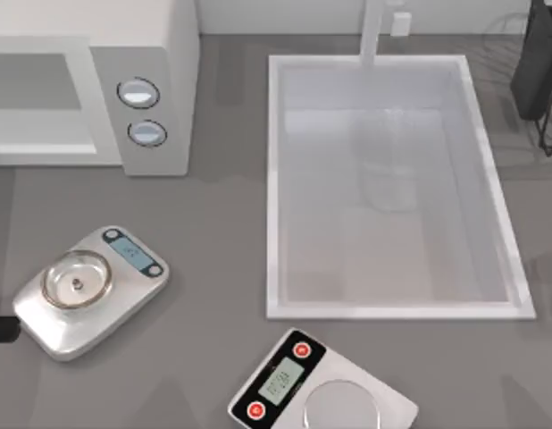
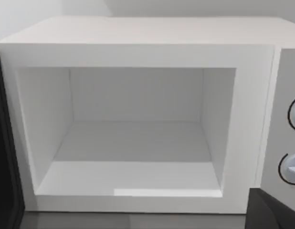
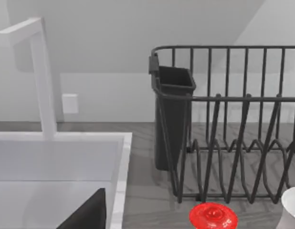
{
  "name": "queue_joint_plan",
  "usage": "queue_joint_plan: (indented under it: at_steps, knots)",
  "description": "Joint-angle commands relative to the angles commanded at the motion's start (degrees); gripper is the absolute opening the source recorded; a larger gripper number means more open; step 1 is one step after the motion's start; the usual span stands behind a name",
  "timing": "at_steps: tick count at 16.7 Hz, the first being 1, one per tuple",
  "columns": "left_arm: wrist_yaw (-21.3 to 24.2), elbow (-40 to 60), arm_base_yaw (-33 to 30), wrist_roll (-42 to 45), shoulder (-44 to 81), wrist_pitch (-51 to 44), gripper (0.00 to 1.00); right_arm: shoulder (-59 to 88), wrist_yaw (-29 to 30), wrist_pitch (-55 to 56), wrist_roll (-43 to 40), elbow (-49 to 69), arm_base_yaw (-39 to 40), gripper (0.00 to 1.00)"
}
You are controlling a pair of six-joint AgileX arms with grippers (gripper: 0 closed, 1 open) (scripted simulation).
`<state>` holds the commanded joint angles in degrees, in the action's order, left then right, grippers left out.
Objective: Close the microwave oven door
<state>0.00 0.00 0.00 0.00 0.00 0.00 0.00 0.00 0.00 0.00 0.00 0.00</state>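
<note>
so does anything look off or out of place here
Only the microwave oven: its cavity stands open and bare, the door swung out along its hinge edge. Both kitchen scales sit flat, and the sink looks dry.

At the top view's upper left, the microwave oven (image 1: 160, 54) is white, with a grey strip (image 1: 124, 112) bearing two silver-blue dials (image 1: 138, 93). The surface (image 1: 213, 223) is grey. The sink (image 1: 276, 179) is white. Two silver scales (image 1: 88, 290) sit lower; the lower one (image 1: 325, 393) has a black panel with red buttons. The rack (image 3: 233, 119) is black.

Left arm: dark tip (image 1: 3, 330) at the table's left edge; left gripper finger (image 2: 271, 210) dark, low in wrist view.
</note>
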Motion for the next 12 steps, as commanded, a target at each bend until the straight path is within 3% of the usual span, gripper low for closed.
queue_joint_plan:
  at_steps: [7,12]
  knots:
    - [0.08,0.16,0.08,0.0,-0.14,-0.21,0.0,0.0,0.0,0.0,0.0,0.0,0.0,1.0]
    - [2.13,4.44,2.13,-0.06,-4.0,-8.54,0.0,0.0,0.0,0.0,0.0,0.0,0.0,1.0]
